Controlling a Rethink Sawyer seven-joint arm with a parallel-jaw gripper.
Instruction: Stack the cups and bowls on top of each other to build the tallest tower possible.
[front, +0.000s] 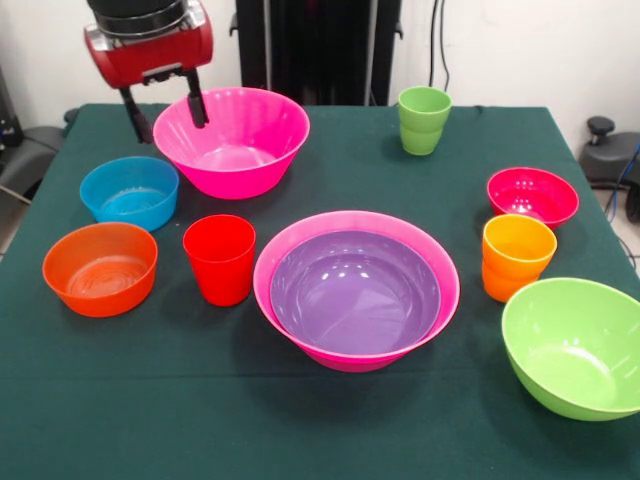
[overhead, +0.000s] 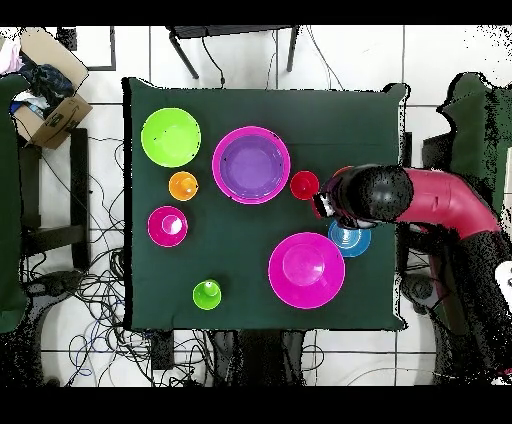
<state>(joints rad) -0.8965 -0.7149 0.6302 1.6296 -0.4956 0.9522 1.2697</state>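
The landmark here is the large hot-pink plastic bowl with the purple plastic bowl nested inside it (front: 356, 290), which stands near the middle of the dark green cloth-covered table (front: 300, 420); this pair is the only stack so far. In the front view, the small red plastic cup (front: 220, 258) stands upright just beside it on the left, and further left sits the small orange-red plastic bowl (front: 100, 268). Behind that one is the small blue plastic bowl (front: 129, 191). The second large hot-pink plastic bowl (front: 231, 140) stands alone behind the landmark, toward the far left. The robot's gripper (front: 166, 112), with a red body and two dark fingers, hangs high above the table in front of this bowl; the fingers are spread apart and hold nothing, both outside the rim. To the right of the landmark stands the orange plastic cup (front: 517, 257), with the small crimson plastic bowl (front: 532, 195) behind it and the large lime green plastic bowl (front: 575, 345) in front of it. The lime green plastic cup (front: 424, 119) stands far behind, to the right.
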